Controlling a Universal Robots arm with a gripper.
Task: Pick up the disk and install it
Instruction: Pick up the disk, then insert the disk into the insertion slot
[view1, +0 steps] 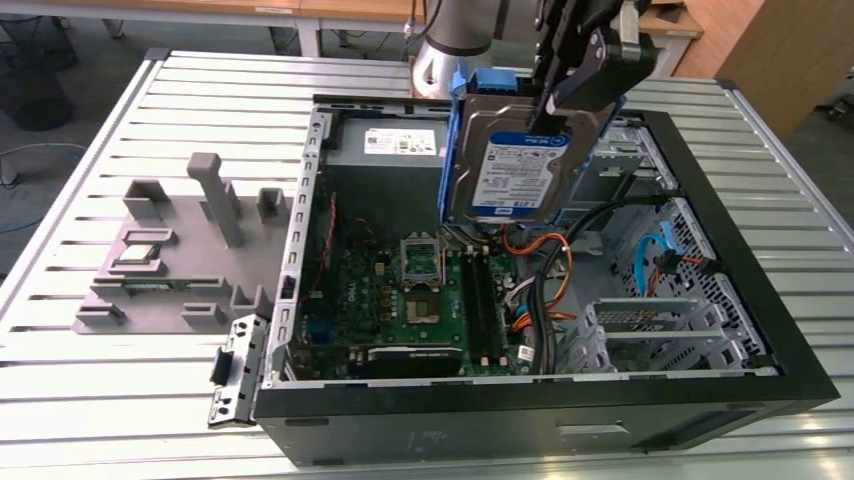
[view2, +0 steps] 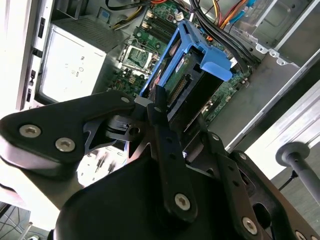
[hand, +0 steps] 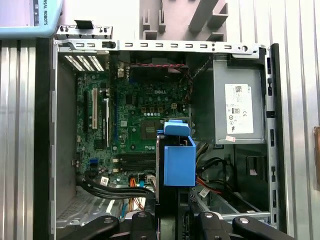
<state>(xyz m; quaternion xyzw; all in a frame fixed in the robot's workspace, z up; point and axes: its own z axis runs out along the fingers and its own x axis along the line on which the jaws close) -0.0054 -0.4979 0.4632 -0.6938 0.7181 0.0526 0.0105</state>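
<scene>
The disk (view1: 514, 170) is a silver hard drive with a white-and-blue label in a blue plastic bracket. It hangs upright above the open computer case (view1: 534, 405), over the motherboard's far side. My gripper (view1: 545, 112) holds its upper edge, black fingers clamping both faces. In the second wrist view the disk (view2: 192, 60) points edge-on away from the gripper (view2: 152, 102), towards the case interior. In the first wrist view the disk's blue bracket (hand: 178, 160) stands out from the gripper (hand: 172, 217) over the motherboard.
Inside the case lie the green motherboard (view1: 420, 290), a grey power supply (view1: 387, 150) with a white sticker, orange and black cables (view1: 554, 265) and a metal drive cage (view1: 667, 320) on the exterior view's right. A grey fixture (view1: 180, 250) stands on the slatted table at the left.
</scene>
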